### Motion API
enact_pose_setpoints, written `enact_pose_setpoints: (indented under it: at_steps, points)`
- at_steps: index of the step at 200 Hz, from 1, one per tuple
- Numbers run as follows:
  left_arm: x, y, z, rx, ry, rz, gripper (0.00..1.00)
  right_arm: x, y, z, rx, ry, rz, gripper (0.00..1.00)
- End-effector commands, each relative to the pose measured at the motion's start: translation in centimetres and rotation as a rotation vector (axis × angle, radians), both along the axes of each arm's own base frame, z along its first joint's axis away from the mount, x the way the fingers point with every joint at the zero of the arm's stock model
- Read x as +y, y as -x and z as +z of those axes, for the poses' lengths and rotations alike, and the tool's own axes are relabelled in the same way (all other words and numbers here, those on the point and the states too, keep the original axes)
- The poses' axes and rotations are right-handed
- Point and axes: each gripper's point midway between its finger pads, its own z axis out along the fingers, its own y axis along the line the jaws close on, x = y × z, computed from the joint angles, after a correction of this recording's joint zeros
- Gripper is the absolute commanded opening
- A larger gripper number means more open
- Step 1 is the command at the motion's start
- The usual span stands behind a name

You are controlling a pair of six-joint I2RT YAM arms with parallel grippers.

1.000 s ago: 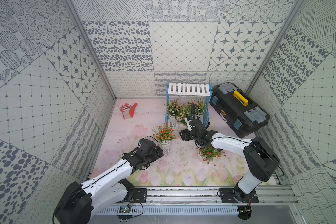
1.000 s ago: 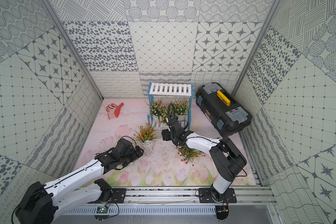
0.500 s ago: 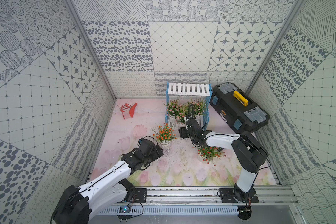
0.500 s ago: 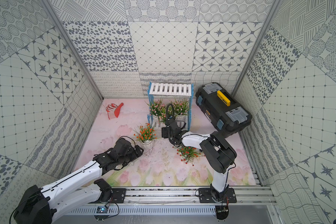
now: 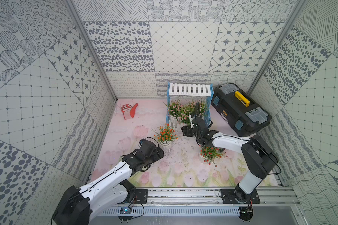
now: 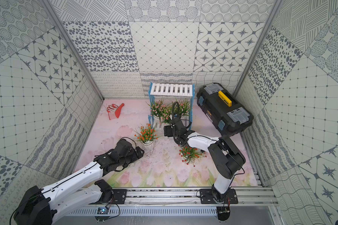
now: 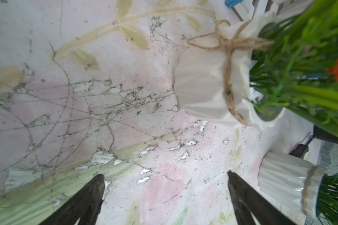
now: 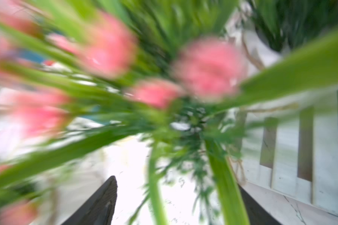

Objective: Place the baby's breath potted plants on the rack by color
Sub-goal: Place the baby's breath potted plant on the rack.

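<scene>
Since a second ago the right arm has been shifted slightly. Left gripper is spread, empty, beside an orange plant on the mat. Pink plants are crowded on the lower shelf of the rack; the right gripper, parted among leaves, could snag and topple one. Pot seating is hidden.

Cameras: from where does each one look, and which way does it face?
Top views: high above the front rail, looking down and toward the rack at the back; left arm and right arm show whole.
Left wrist: low over the mat, facing the left orange plant; the open left pincer shows.
Right wrist: pressed into a pink plant beside the rack's slats, blurred; the right pincer shows.
Shared: top views and left wrist both show that orange plant.
</scene>
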Motion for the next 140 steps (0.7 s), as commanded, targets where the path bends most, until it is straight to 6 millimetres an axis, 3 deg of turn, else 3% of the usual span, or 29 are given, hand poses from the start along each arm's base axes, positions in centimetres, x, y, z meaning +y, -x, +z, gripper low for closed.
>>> enact_pose_setpoints:
  at_steps: [1,20,47,98,140]
  points:
    - [0.8,-0.4,0.3,-0.108,-0.133,-0.098,0.99,1.8,2.6,5.1,-0.037,-0.086,0.181,0.92]
    - [0.8,-0.8,1.1,-0.187,-0.200,-0.143,0.99,2.0,4.3,7.2,-0.042,-0.114,0.258,0.98]
    - [-0.2,-1.7,2.3,-0.350,-0.264,-0.208,0.99,1.9,5.6,9.2,-0.060,-0.168,0.324,0.98]
    - [-3.2,-2.4,3.1,-0.565,-0.334,-0.381,0.99,1.5,5.9,11.4,-0.052,-0.233,0.365,0.98]
    - [-4.8,-3.4,3.6,-0.676,-0.319,-0.398,0.99,0.5,6.1,13.8,-0.070,-0.259,0.384,0.98]
